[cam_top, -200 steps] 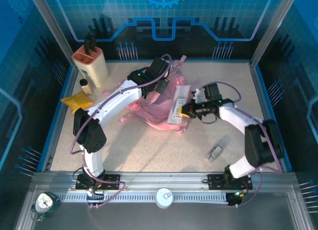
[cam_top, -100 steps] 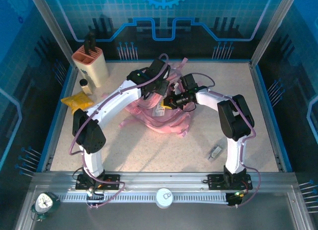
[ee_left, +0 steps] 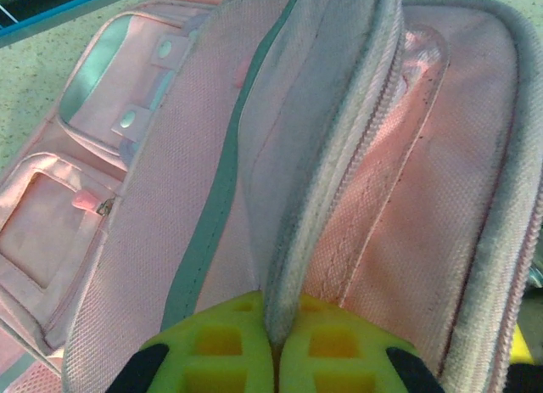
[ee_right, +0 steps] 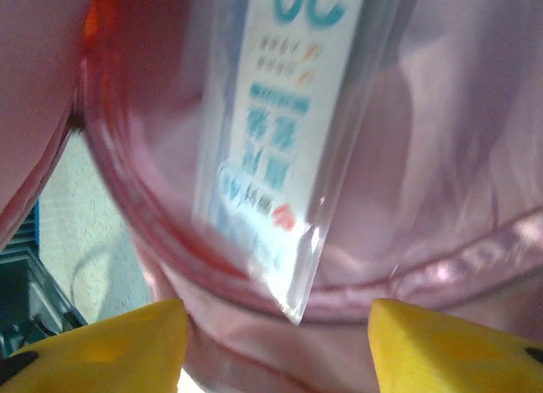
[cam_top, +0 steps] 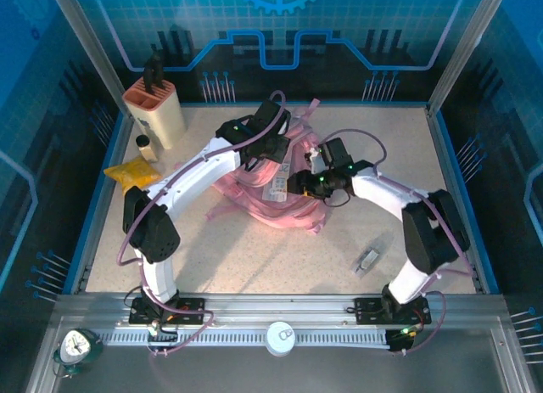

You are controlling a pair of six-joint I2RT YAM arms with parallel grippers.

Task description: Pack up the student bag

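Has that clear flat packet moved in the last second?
Yes: the packet shifted left, away from the small grey object, into the student bag.

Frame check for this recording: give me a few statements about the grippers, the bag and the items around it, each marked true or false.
1. The left gripper is shut on a fabric edge of the student bag. True.
2. The right gripper is clamped on the clear packet. False: its jaws stand apart, and the packet rests in the bag ahead of them, ungripped.
3. The knife block stands near the far left corner of the table. True.
4. The yellow packet lies inside the bag. False: it lies on the table at the left, near the small bottle.
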